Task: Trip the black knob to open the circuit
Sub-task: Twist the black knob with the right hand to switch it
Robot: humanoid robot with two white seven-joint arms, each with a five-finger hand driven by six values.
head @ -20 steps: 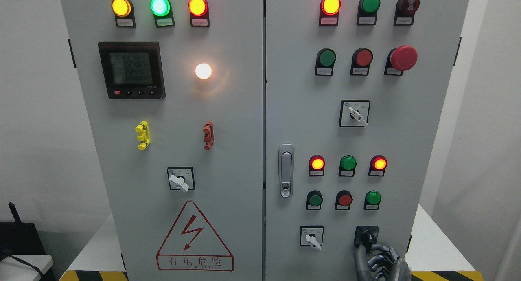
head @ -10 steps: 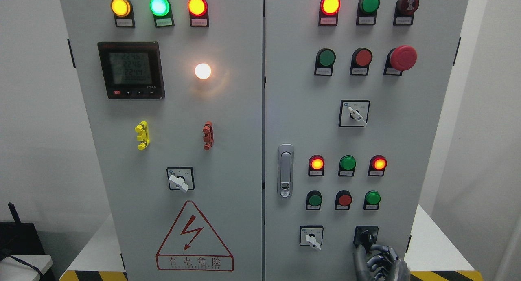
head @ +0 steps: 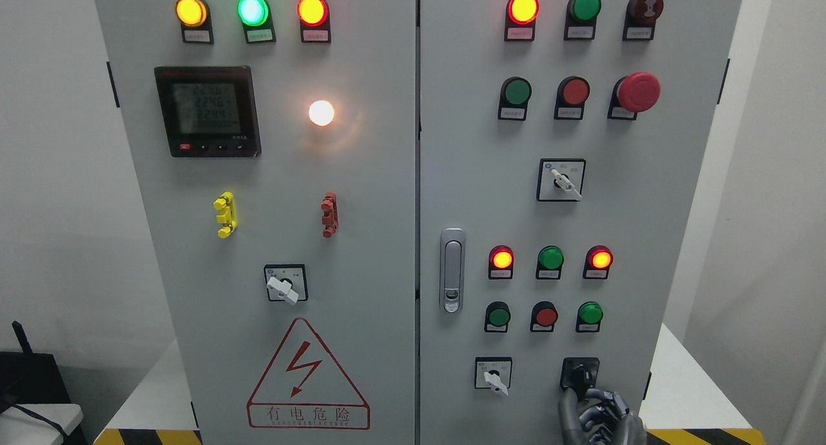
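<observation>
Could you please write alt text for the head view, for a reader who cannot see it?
The robot's right hand reaches up from the bottom edge to just below the black knob at the lower right of a grey control cabinet. The cabinet's two doors carry lit indicator lamps, pushbuttons, a red emergency stop and a digital meter.

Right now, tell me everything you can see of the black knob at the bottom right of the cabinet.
The black knob sits on a square black plate low on the right door, right of a white-handled switch. It looks like dark plastic, its short lever angled slightly off vertical. The right hand reaches up from just below, fingers curled, its uppermost fingertip close to the knob; actual contact cannot be told.
</observation>
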